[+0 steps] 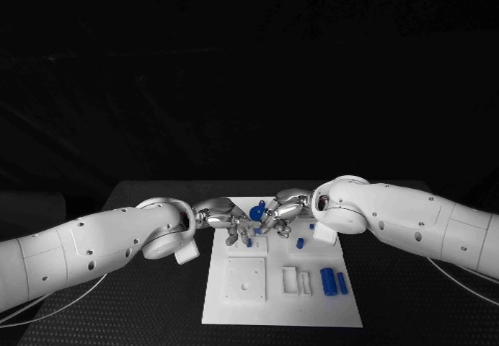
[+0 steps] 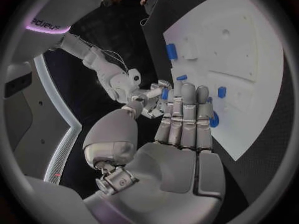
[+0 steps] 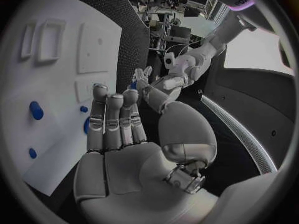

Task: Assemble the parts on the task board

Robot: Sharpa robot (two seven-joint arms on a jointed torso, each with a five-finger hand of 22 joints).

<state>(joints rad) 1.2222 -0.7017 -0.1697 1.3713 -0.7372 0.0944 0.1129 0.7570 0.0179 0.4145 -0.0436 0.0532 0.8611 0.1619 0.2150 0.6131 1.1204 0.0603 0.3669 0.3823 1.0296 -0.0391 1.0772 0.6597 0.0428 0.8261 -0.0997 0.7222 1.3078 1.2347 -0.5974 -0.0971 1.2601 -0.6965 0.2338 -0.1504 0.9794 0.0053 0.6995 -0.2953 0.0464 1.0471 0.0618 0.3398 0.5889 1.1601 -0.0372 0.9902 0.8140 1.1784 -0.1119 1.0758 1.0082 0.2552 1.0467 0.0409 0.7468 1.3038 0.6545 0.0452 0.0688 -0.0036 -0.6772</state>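
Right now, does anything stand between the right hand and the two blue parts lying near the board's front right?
Yes: one small blue part stands on the task board, roughly between the right hand and the pair.

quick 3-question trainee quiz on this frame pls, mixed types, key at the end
1. True or false: the two hands meet over the far end of the task board.
2. The pair of long blue parts lies on the board's: A) near right, B) far left, C) centre.
3. Fill in: between the left hand and the right hand sits a rounded ____ part.

Key: 1 true; 2 A; 3 blue. Which hand actually grips that part cannot be told from these views.
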